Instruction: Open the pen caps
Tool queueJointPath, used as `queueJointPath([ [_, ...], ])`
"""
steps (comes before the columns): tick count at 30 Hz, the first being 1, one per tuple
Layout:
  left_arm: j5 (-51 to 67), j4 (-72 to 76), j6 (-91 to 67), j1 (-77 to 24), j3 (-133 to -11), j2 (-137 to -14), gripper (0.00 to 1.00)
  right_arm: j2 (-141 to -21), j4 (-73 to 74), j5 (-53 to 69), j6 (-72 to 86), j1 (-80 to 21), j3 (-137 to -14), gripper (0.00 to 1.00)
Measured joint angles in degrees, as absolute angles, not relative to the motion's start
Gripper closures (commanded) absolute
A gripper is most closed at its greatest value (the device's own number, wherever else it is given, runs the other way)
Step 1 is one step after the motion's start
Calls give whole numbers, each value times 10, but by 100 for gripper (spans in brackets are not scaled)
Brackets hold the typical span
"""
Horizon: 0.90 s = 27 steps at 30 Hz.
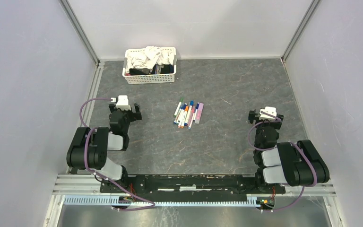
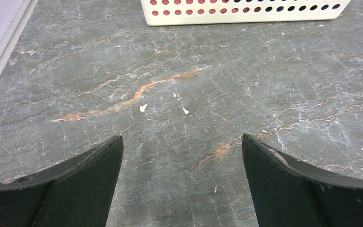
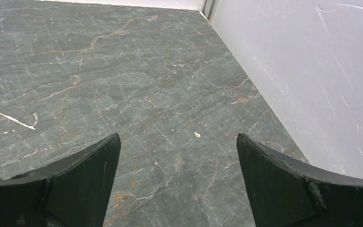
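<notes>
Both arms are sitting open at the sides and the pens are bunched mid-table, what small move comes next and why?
Probably swing the right pincer toward the pens: both it and the left pincer stand open and empty, apart from the bunch, and neither wrist view shows a pen.

- Marker pens (image 1: 187,114): about eight, lying in one cluster. The overhead view is too coarse for a firm count.
- Of these, lilac-pink pen (image 1: 199,113): one.
- White basket (image 1: 150,79): one.
- Heap of white cloth (image 1: 149,57) in the basket: one.
- Grippers: two, namely left gripper (image 2: 182,156) and right gripper (image 3: 178,151).
- Table (image 1: 227,151): one.
</notes>
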State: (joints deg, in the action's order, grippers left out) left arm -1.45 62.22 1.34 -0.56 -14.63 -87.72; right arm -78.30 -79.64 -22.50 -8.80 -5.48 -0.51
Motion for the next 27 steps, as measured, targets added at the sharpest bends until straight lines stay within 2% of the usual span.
queueJointPath([
  [13, -18, 605, 13, -6, -151, -871, 0, -765, -780, -230, -86, -57, -5, 2],
  [17, -24, 400, 17, -4, -276, -856, 0, -700, -668, -258, -78, -72, -17, 2],
  [21, -9, 222, 30, 10, -437, -854, 0, -664, -504, -273, -14, -75, -101, 2],
  [27, 34, 36, 36, 45, -509, -815, 0, -646, -304, -244, 131, -74, -253, 2],
])
